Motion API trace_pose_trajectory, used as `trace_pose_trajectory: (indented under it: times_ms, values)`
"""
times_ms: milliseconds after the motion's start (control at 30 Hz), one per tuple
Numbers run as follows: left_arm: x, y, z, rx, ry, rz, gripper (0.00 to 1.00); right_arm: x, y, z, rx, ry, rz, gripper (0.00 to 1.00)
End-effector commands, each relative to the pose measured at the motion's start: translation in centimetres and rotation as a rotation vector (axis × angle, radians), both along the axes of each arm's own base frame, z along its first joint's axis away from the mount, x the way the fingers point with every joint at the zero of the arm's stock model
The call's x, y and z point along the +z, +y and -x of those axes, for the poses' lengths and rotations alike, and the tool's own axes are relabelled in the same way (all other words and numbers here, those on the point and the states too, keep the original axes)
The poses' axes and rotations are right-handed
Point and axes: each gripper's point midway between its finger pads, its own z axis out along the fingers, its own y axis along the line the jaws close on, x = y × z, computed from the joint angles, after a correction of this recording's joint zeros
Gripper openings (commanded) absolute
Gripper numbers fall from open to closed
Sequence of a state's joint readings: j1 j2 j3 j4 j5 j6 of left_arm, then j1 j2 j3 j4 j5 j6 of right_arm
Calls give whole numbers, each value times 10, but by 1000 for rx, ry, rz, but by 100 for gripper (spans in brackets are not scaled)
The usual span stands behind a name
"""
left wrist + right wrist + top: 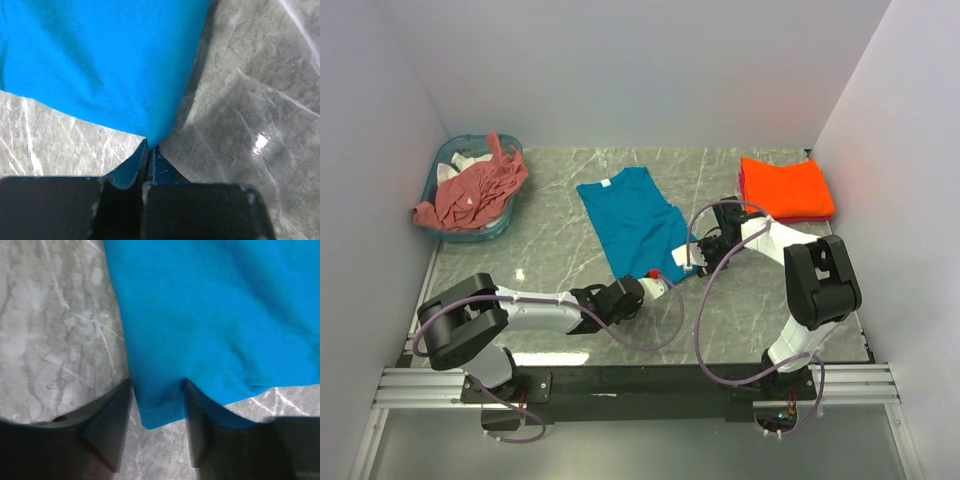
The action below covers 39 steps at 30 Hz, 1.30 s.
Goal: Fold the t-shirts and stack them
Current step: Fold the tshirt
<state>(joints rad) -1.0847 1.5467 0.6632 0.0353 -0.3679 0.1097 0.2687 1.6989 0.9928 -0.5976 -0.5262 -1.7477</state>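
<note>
Top external | left claw low, clamped on teal t-shirt | right claw apart

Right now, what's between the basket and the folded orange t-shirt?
Between basket and orange t-shirt lies the teal-blue t-shirt, spread flat, bare marble either side; top view shows it.

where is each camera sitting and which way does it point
Top external: high behind the bases, looking down on the table and teal t-shirt; left arm and right arm show.
Left wrist: on the left arm, looking down its left claw, shut on a shirt corner.
Right wrist: on the right arm, looking past its right claw, open astride another corner.
Shared: all three show the teal t-shirt.
</note>
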Motion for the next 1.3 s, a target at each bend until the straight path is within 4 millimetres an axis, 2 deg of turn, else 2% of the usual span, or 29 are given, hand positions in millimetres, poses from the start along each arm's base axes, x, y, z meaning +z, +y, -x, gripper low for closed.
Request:
trace_pose_trajectory:
  times_ms: [0, 67, 167, 233, 367, 400, 433, 467, 533, 567, 600, 667, 700, 767, 867, 1033, 1100, 1133, 1267]
  values:
    - [15, -8, 1, -2, -22, 73, 0, 0, 2, -15, -22, -25, 17, 50]
    - [17, -8, 2, -7, -20, 82, 0, 0, 2, -13, -21, -14, 20, 40]
    - [21, -10, 5, -22, -25, 100, 0, 1, 3, -8, -14, -6, 16, 8]
    - [22, -12, 7, -40, -26, 105, 0, 1, 4, -5, -11, -1, 13, 1]
    - [25, -26, 28, -131, 2, 110, 0, 7, 1, 18, -18, 79, -5, 0]
    - [25, -29, 34, -160, 3, 93, 0, 14, 0, 24, -8, 75, -7, 0]
    - [29, -35, 41, -191, 2, 76, 0, 16, -5, 35, -11, 105, -4, 0]
    - [25, -38, 54, -228, 27, 40, 0, 15, -8, 48, -6, 131, -6, 0]
    - [21, -42, 69, -265, 87, 20, 0, 26, -13, 60, -4, 122, -9, 0]
    - [25, -51, 77, -292, 95, 30, 0, 26, -19, 76, -14, 169, -16, 0]
    - [25, -53, 83, -307, 108, 32, 0, 35, -21, 81, -4, 150, -31, 0]
    - [27, -57, 94, -320, 136, 39, 0, 36, -29, 101, -15, 193, -38, 0]
    - [27, -57, 96, -320, 144, 42, 0, 42, -31, 105, -15, 167, -45, 0]
    - [31, -59, 104, -315, 163, 57, 0, 41, -36, 119, -20, 179, -46, 0]
    - [36, -62, 110, -305, 170, 84, 0, 41, -41, 132, -25, 168, -45, 0]
    - [27, -62, 112, -254, 204, 80, 1, 31, -41, 133, -47, 179, -46, 0]
    - [25, -62, 115, -241, 213, 70, 17, 27, -42, 132, -56, 194, -42, 0]
    - [26, -63, 116, -221, 223, 82, 31, 25, -41, 131, -57, 190, -43, 0]
    - [37, -67, 125, -227, 204, 128, 60, 23, -40, 130, -59, 201, -48, 0]
